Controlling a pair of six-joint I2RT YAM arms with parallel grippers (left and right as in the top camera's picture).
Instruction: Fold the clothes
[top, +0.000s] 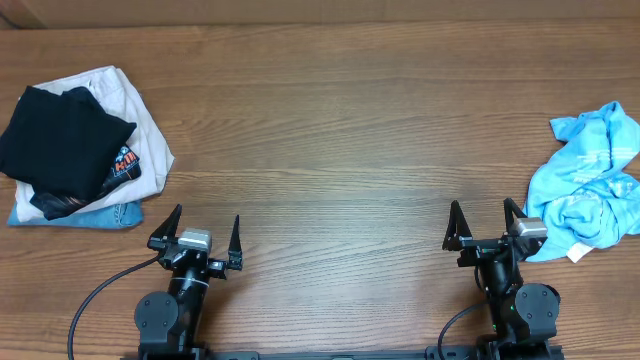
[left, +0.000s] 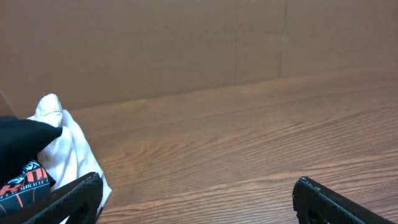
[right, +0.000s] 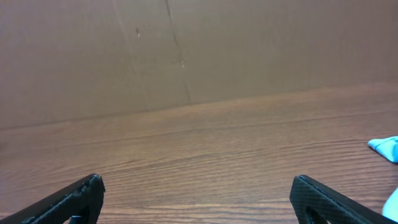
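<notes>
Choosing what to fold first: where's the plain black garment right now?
Overhead view, far left: the black garment lies atop the cream garment, beyond the left gripper.

A wooden table (top: 330, 140) with a brown, streaked grain is seen in every view. Along its far edge a plain brown panel (right: 280, 43) is set upright, crossed by thin vertical seams. The surface is lit softly and evenly.

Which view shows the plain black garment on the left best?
Overhead: the black garment shows nearly whole, atop the cream-white garment. Left wrist catches only its edge; right wrist shows none of it.
</notes>
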